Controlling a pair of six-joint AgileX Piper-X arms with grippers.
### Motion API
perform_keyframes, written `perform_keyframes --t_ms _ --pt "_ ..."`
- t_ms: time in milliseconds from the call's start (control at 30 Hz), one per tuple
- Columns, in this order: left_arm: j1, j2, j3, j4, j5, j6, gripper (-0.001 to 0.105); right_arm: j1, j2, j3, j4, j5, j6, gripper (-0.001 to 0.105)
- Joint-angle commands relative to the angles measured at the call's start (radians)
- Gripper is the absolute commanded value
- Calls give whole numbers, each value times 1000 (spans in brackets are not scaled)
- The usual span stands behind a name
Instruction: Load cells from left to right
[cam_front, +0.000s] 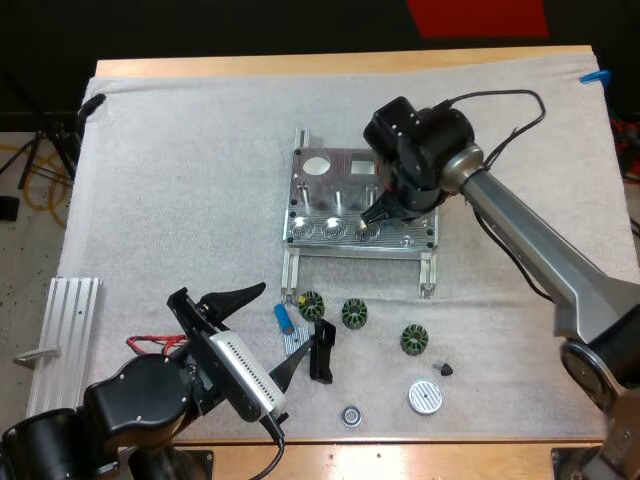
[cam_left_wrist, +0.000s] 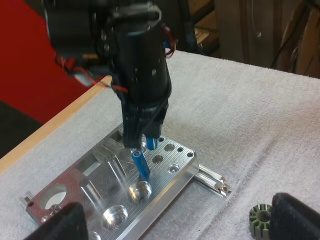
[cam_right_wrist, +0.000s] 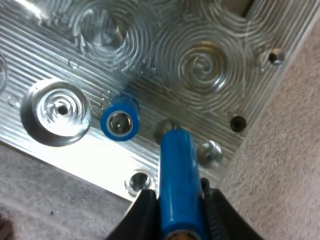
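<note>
The metal fixture (cam_front: 330, 190) lies mid-mat. My right gripper (cam_front: 383, 210) hangs over its front row, shut on a blue cell (cam_right_wrist: 179, 170) that points down at a small hole near the fixture's (cam_right_wrist: 210, 60) corner. Beside it a second blue cell (cam_right_wrist: 120, 123) stands seated in a hole; from the left wrist view this cell (cam_left_wrist: 141, 164) rises from the fixture (cam_left_wrist: 100, 175) just under the right gripper (cam_left_wrist: 147, 137). Another blue cell (cam_front: 283, 319) lies on the mat in front of the fixture. My left gripper (cam_front: 268, 328) is open near the front edge, its fingers (cam_left_wrist: 295, 217) wide apart.
Three dark ribbed rings (cam_front: 354, 314) lie in front of the fixture, one near my left fingers (cam_left_wrist: 261, 220). A black part (cam_front: 322, 350), a silver disc (cam_front: 425, 397), a small ring (cam_front: 351, 414) and a dark cone (cam_front: 445, 368) sit nearby. An aluminium rail (cam_front: 70, 320) lies at the left.
</note>
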Motion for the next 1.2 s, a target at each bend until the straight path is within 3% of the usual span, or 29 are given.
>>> perform_keyframes --t_ms 0,200,367,633,1167 --pt "-1 -2 -7 -3 -23 -12 72 -2 6 -13 8 7 -19 0" --pt "-1 1 -7 1 -33 -16 72 -2 29 -13 11 5 -25 0" --pt "-1 22 -4 92 -113 -32 72 -2 43 -13 11 -24 -33 0" --pt "-1 73 -4 153 -120 -62 72 -2 54 -13 18 -33 -32 0" --pt "-1 86 -4 154 -119 -75 72 -2 72 -13 -6 -1 -40 0"
